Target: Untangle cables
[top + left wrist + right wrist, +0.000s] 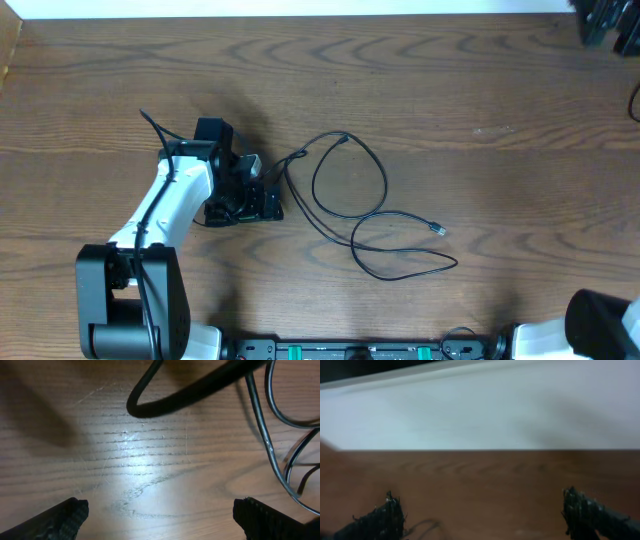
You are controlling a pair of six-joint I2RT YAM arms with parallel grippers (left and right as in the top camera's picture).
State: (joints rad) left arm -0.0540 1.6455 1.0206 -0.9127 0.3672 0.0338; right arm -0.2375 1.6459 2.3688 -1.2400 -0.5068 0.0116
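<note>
- Any marking on the arms, or on the black rail [340,350] with green bits along the near edge, is too small for us to read. The wrist views are too blurred for lettering.
- We count two arms. The left arm [165,205], white with black joints, reaches out over the wooden table [480,80]. Only a black-and-white part of the right arm [600,325] shows, at the lower right corner, and some of its dark gripper at the far right corner.
- The left gripper [243,185] is released. In its wrist view its two dark fingers [60,517] stand far apart at the bottom corners with bare wood between them, grasping nothing.
- The right gripper [481,507] is released too. Its two fingers [380,520] are spread wide over wood, with a pale white surface [485,410] beyond the table's far edge.
- The cables [350,200] lie near the middle of the table, just to the right of the left gripper. They are thin black cord in overlapping loops that cross in several places.
- We cannot tell from overhead whether the loops are one cord or several.
- One small connector end [437,230] lies free at the right of the loops.
- In the left wrist view we count at least three passes of thin cord down the right side, one catching grey light, all outside the fingers.
- One thick black cord [190,390] bends across the top of that same view.
- A dark object [605,25] sits at the far right corner; it is part of the right gripper.
</note>
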